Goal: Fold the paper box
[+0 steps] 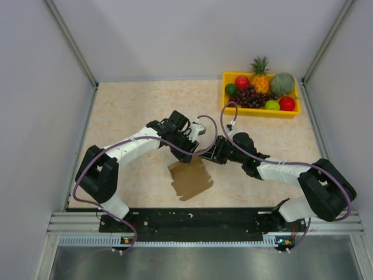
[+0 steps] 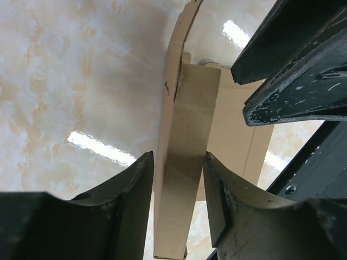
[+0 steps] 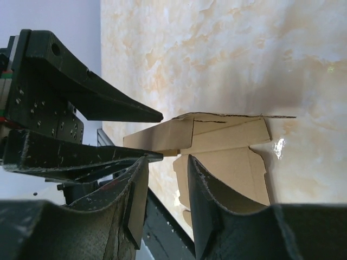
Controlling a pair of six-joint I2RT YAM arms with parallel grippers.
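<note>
The paper box (image 1: 189,182) is a brown die-cut cardboard sheet lying near the table's front middle, with one side flap folded upright. My left gripper (image 1: 187,153) comes down on it from the upper left. In the left wrist view its jaws (image 2: 179,157) straddle the raised flap (image 2: 187,119), part way open, with both fingers close against it. My right gripper (image 1: 213,153) reaches in from the right. In the right wrist view it (image 3: 167,160) stands open with nothing between its fingers, just short of the flap (image 3: 227,146). The left gripper's fingers (image 3: 108,105) show beside it.
A yellow tray (image 1: 256,112) holding fruit stands at the back right. Grey walls close in the table on both sides. A black rail (image 1: 192,219) runs along the near edge, close to the cardboard. The right arm's fingers (image 2: 293,65) cross the left wrist view.
</note>
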